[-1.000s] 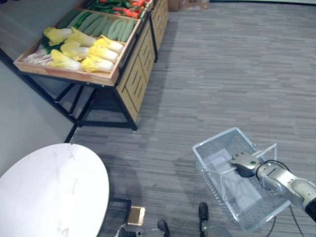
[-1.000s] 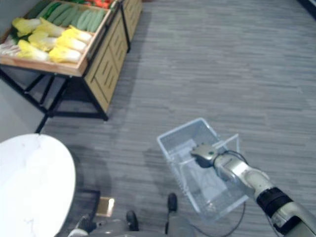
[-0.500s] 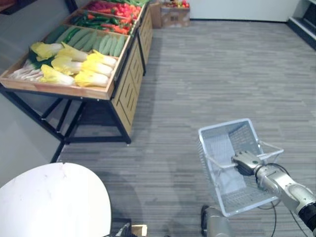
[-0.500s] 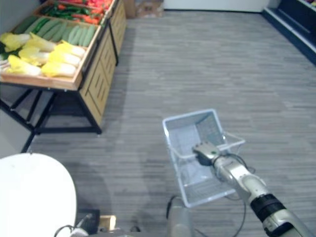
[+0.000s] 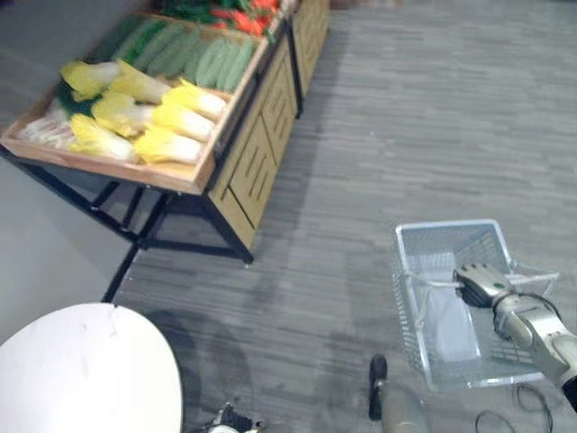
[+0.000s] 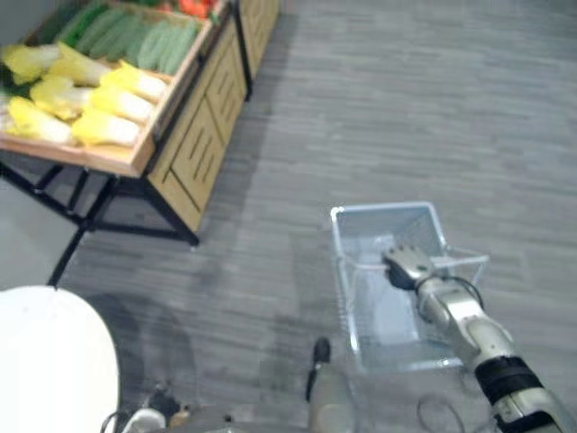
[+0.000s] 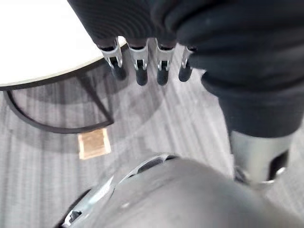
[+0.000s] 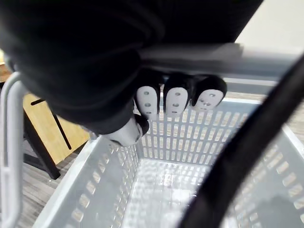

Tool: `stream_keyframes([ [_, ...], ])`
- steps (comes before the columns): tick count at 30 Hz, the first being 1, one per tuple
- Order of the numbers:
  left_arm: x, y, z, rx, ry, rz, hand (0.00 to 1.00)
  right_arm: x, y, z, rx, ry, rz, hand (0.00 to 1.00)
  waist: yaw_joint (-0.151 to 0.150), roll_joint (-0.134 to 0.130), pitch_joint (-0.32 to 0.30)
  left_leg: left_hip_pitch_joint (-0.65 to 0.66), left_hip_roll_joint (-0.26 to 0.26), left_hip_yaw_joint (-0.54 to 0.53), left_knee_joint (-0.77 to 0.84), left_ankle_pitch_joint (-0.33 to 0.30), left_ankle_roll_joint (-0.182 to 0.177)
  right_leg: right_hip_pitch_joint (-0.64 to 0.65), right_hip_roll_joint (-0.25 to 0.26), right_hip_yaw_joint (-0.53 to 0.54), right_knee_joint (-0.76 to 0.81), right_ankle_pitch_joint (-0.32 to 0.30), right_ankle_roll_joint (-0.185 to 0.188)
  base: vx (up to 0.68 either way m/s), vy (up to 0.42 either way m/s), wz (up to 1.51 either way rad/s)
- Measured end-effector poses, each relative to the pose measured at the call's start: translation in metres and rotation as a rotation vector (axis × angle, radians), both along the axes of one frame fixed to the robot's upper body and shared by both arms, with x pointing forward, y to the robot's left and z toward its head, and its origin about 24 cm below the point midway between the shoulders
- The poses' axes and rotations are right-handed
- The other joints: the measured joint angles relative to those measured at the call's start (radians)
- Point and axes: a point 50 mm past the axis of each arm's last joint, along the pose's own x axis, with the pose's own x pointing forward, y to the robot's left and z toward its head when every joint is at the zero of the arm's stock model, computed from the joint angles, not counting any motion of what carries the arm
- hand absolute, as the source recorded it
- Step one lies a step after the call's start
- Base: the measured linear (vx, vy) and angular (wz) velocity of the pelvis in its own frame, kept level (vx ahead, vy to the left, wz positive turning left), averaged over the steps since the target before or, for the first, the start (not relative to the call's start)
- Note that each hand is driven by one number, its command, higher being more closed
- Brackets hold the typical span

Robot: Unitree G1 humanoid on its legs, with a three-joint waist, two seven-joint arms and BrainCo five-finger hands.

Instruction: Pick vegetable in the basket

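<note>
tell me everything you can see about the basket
The basket is a pale plastic mesh box, rectangular and open on top, with perforated walls and a thin hoop handle. The right hand is curled round that handle, holding the basket upright over the grey floor, to the right of the vegetable stand. No vegetable lies in it.

Down on the grey carpeted floor (image 5: 415, 108) a wooden stand (image 5: 257, 167) is seen. In the stand's nearest tray yellow cabbages (image 5: 149, 113) are laid out, green cucumbers (image 5: 194, 54) just behind them, red produce (image 5: 245, 15) farther back. A round white table (image 5: 81, 374) is set near the stand's front legs.
</note>
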Motion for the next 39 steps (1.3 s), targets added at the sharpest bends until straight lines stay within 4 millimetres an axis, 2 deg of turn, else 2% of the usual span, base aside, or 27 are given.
stream_keyframes([
  [4, 0.001, 0.001, 0.001, 0.0, -0.015, 0.018, 0.0, 0.001, -0.003, 0.003, 0.015, -0.032, -0.025, 1.0, 0.031, -0.002, 0.001, -0.181, -0.044, 0.044, -0.022, -0.074, -0.01, 0.112, 0.007, 0.026, -0.071, -0.057, -0.003, 0.43, -0.133, -0.26],
  [7, -0.01, 0.0, -0.002, -0.005, 0.013, 0.027, 0.0, -0.001, -0.003, -0.002, 0.024, -0.022, -0.039, 1.0, 0.032, -0.003, 0.002, -0.218, -0.108, 0.163, -0.351, -0.079, -0.023, 0.165, -0.001, 0.05, -0.087, -0.092, 0.029, 0.39, 0.067, -0.3],
  [8, -0.015, -0.002, -0.003, -0.01, 0.026, 0.03, 0.0, -0.002, -0.003, -0.003, 0.029, -0.021, -0.043, 1.0, 0.031, 0.001, 0.0, -0.206, -0.15, 0.196, -0.568, -0.04, -0.041, 0.188, -0.006, 0.055, -0.093, -0.113, 0.047, 0.34, 0.121, -0.19],
  [9, -0.016, -0.003, -0.004, -0.013, 0.03, 0.031, 0.0, -0.002, -0.003, -0.004, 0.032, -0.019, -0.047, 1.0, 0.032, 0.004, -0.002, -0.204, -0.171, 0.196, -0.673, -0.006, -0.051, 0.2, -0.005, 0.056, -0.101, -0.121, 0.053, 0.45, 0.183, -0.26],
  [10, -0.018, -0.006, -0.005, -0.021, 0.035, 0.034, 0.0, -0.003, -0.001, -0.007, 0.042, -0.014, -0.051, 1.0, 0.042, 0.016, -0.006, -0.206, -0.187, 0.183, -0.841, 0.055, -0.086, 0.226, 0.007, 0.068, -0.12, -0.14, 0.061, 0.56, 0.262, -0.34],
  [11, -0.019, -0.007, -0.005, -0.024, 0.036, 0.034, 0.0, -0.004, 0.0, -0.01, 0.051, -0.006, -0.055, 1.0, 0.056, 0.035, -0.016, -0.232, -0.172, 0.142, -0.851, 0.117, -0.078, 0.257, 0.026, 0.082, -0.137, -0.165, 0.083, 0.47, 0.223, -0.34],
  [12, -0.018, -0.007, -0.004, -0.022, 0.032, 0.035, 0.0, -0.005, 0.002, -0.014, 0.06, 0.003, -0.058, 1.0, 0.06, 0.031, -0.017, -0.229, -0.176, 0.14, -0.826, 0.154, -0.054, 0.276, 0.025, 0.084, -0.14, -0.172, 0.086, 0.58, 0.258, -0.03],
  [13, -0.015, -0.006, -0.003, -0.017, 0.019, 0.03, 0.0, -0.008, 0.004, -0.019, 0.071, 0.018, -0.057, 1.0, 0.06, 0.008, -0.019, -0.245, -0.197, 0.14, -0.76, 0.122, 0.007, 0.298, 0.004, 0.088, -0.151, -0.166, 0.077, 0.49, 0.221, 0.28],
  [14, -0.012, -0.004, -0.001, -0.012, 0.003, 0.027, 0.0, -0.008, 0.003, -0.018, 0.069, 0.018, -0.054, 1.0, 0.059, 0.008, -0.02, -0.273, -0.198, 0.139, -0.669, 0.074, 0.069, 0.314, -0.004, 0.099, -0.151, -0.136, 0.077, 0.6, 0.273, 0.37],
  [16, -0.013, -0.002, -0.001, -0.011, 0.004, 0.049, 0.0, -0.009, 0.006, -0.021, 0.069, 0.033, -0.039, 1.0, 0.055, 0.006, -0.021, -0.276, -0.196, 0.181, -0.578, 0.022, 0.113, 0.35, -0.016, 0.114, -0.136, -0.094, 0.079, 0.49, 0.254, 0.46],
  [18, -0.018, -0.004, -0.003, -0.02, 0.017, 0.072, 0.0, -0.01, 0.008, -0.022, 0.078, 0.038, -0.022, 1.0, 0.066, 0.007, -0.028, -0.228, -0.209, 0.199, -0.589, -0.046, 0.115, 0.325, -0.024, 0.133, -0.014, -0.074, 0.097, 0.42, 0.242, 0.36],
  [19, -0.022, 0.0, -0.004, -0.01, 0.042, 0.08, 0.0, -0.012, 0.013, -0.027, 0.099, 0.047, -0.024, 1.0, 0.067, -0.013, -0.038, -0.175, -0.243, 0.199, -0.652, -0.073, 0.105, 0.269, -0.045, 0.15, 0.154, -0.074, 0.112, 0.37, 0.212, 0.24],
  [20, -0.03, 0.005, -0.005, 0.005, 0.067, 0.077, 0.0, -0.015, 0.019, -0.034, 0.125, 0.061, -0.023, 1.0, 0.068, -0.038, -0.052, -0.119, -0.282, 0.196, -0.717, -0.073, 0.104, 0.159, -0.073, 0.199, 0.401, -0.015, 0.272, 0.37, 0.195, 0.29],
  [21, -0.034, 0.006, -0.005, 0.01, 0.081, 0.071, 0.0, -0.016, 0.021, -0.038, 0.138, 0.069, -0.027, 1.0, 0.065, -0.051, -0.055, -0.087, -0.298, 0.191, -0.74, -0.075, 0.102, 0.1, -0.078, 0.237, 0.527, 0.028, 0.302, 0.4, 0.133, 0.31],
  [23, -0.042, 0.013, -0.005, 0.038, 0.124, 0.033, 0.0, -0.028, 0.024, -0.049, 0.172, 0.099, -0.052, 1.0, 0.049, -0.084, -0.056, 0.039, -0.359, 0.14, -0.799, -0.093, 0.101, -0.074, -0.084, 0.289, 0.927, 0.048, 0.286, 0.42, 0.067, 0.6],
  [24, -0.043, 0.012, -0.006, 0.04, 0.13, 0.024, 0.0, -0.027, 0.021, -0.047, 0.177, 0.077, -0.074, 1.0, 0.046, -0.083, -0.056, 0.073, -0.367, 0.132, -0.808, -0.099, 0.104, -0.107, -0.089, 0.282, 0.973, 0.04, 0.272, 0.43, 0.007, 0.68],
  [25, -0.042, 0.008, -0.007, 0.033, 0.134, 0.006, 0.0, -0.027, 0.016, -0.046, 0.174, 0.075, -0.094, 1.0, 0.038, -0.075, -0.055, 0.12, -0.377, 0.103, -0.821, -0.108, 0.109, -0.14, -0.096, 0.256, 0.991, 0.001, 0.204, 0.52, -0.03, 0.88],
  [26, -0.04, 0.006, -0.007, 0.03, 0.131, -0.005, 0.0, -0.028, 0.01, -0.045, 0.165, 0.067, -0.132, 1.0, 0.018, -0.058, -0.062, 0.179, -0.376, 0.044, -0.839, -0.116, 0.114, -0.179, -0.101, 0.202, 0.921, -0.087, 0.08, 0.53, -0.051, 1.07],
  [28, -0.03, 0.002, -0.006, 0.019, 0.107, -0.009, 0.0, -0.031, 0.001, -0.05, 0.152, 0.099, -0.172, 1.0, -0.006, -0.043, -0.062, 0.229, -0.361, -0.036, -0.853, -0.115, 0.112, -0.198, -0.093, 0.176, 0.719, -0.134, 0.044, 0.47, -0.13, 1.38],
  [30, -0.022, 0.0, -0.005, 0.012, 0.078, -0.016, 0.0, -0.04, -0.01, -0.056, 0.137, 0.135, -0.215, 1.0, -0.009, -0.038, -0.062, 0.253, -0.34, -0.098, -0.852, -0.121, 0.099, -0.193, -0.08, 0.219, 0.433, -0.125, 0.057, 0.35, -0.194, 1.23],
  [33, -0.018, 0.0, -0.004, 0.004, 0.062, -0.02, 0.0, -0.048, -0.02, -0.057, 0.136, 0.134, -0.267, 1.0, -0.008, -0.042, -0.058, 0.27, -0.302, -0.205, -0.845, -0.169, 0.023, -0.198, -0.093, 0.36, 0.119, -0.087, 0.104, 0.39, -0.356, 1.05],
  [34, -0.018, 0.001, -0.003, 0.006, 0.06, -0.018, 0.0, -0.051, -0.024, -0.057, 0.137, 0.135, -0.287, 1.0, -0.003, -0.05, -0.056, 0.278, -0.285, -0.246, -0.827, -0.2, -0.016, -0.193, -0.117, 0.393, 0.039, -0.078, 0.118, 0.47, -0.551, 1.17],
  [35, -0.023, 0.008, -0.003, 0.021, 0.07, -0.006, 0.0, -0.055, -0.024, -0.06, 0.141, 0.147, -0.295, 1.0, -0.003, -0.083, -0.063, 0.282, -0.276, -0.294, -0.804, -0.246, -0.064, -0.178, -0.154, 0.403, -0.006, -0.082, 0.118, 0.4, -0.518, 1.19],
  [36, -0.024, 0.011, -0.003, 0.026, 0.076, -0.002, 0.0, -0.057, -0.026, -0.062, 0.144, 0.152, -0.306, 1.0, 0.0, -0.092, -0.06, 0.288, -0.267, -0.313, -0.794, -0.262, -0.082, -0.174, -0.163, 0.394, 0.002, -0.028, 0.18, 0.36, -0.564, 1.04],
  [37, -0.026, 0.01, -0.004, 0.023, 0.085, 0.008, 0.0, -0.06, -0.031, -0.064, 0.144, 0.159, -0.338, 1.0, -0.001, -0.081, -0.058, 0.29, -0.238, -0.337, -0.786, -0.282, -0.105, -0.177, -0.147, 0.359, 0.054, 0.026, 0.209, 0.34, -0.547, 0.95],
  [38, -0.028, 0.001, -0.006, -0.003, 0.089, 0.018, 0.0, -0.067, -0.04, -0.066, 0.14, 0.169, -0.39, 1.0, 0.0, -0.037, -0.063, 0.292, -0.187, -0.33, -0.782, -0.271, -0.105, -0.178, -0.122, 0.305, 0.122, 0.006, 0.206, 0.33, -0.51, 0.88],
  [39, -0.028, -0.003, -0.007, -0.014, 0.084, 0.033, 0.0, -0.069, -0.044, -0.068, 0.141, 0.172, -0.416, 1.0, 0.0, -0.021, -0.067, 0.293, -0.165, -0.322, -0.786, -0.244, -0.11, -0.179, -0.111, 0.285, 0.14, -0.014, 0.193, 0.33, -0.437, 0.81],
])
